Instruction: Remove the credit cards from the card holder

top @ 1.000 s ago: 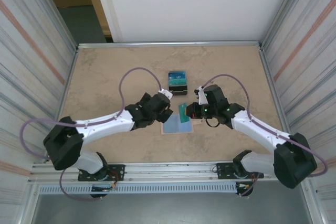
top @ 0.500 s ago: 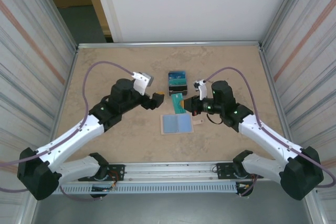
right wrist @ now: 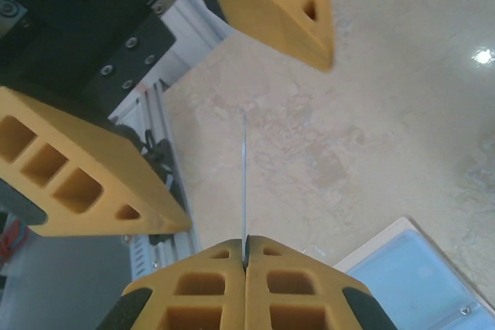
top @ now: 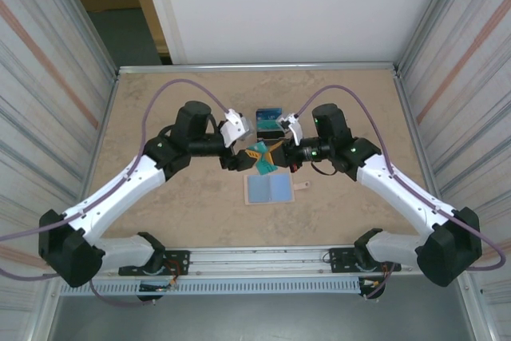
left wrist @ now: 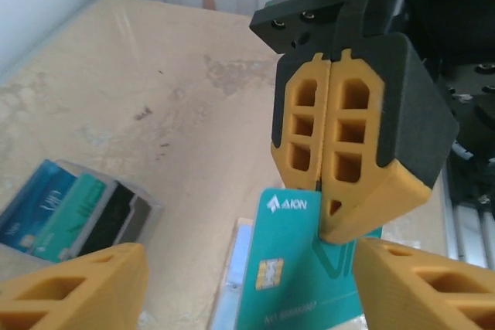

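My right gripper (top: 279, 153) is shut on the top edge of a teal credit card (top: 262, 162), which it holds in the air above the table. The left wrist view shows the card's (left wrist: 298, 268) face with its chip, pinched by the right gripper (left wrist: 331, 183). My left gripper (top: 249, 156) is open, one finger (left wrist: 73, 287) on each side of the card and neither touching it. From the right wrist the card (right wrist: 244, 175) is edge-on between the left gripper's fingers (right wrist: 271, 5). The flat pale blue card holder (top: 270, 189) lies open below.
A clear box (top: 270, 122) with several upright cards stands just behind the grippers; it sits left of the card (left wrist: 69, 214) in the left wrist view. Metal rails and walls bound the tan table (top: 160, 109).
The left arm has swung from the card holder up to the card, its jaws narrowing around it. The right gripper has carried the card up and back from the holder.
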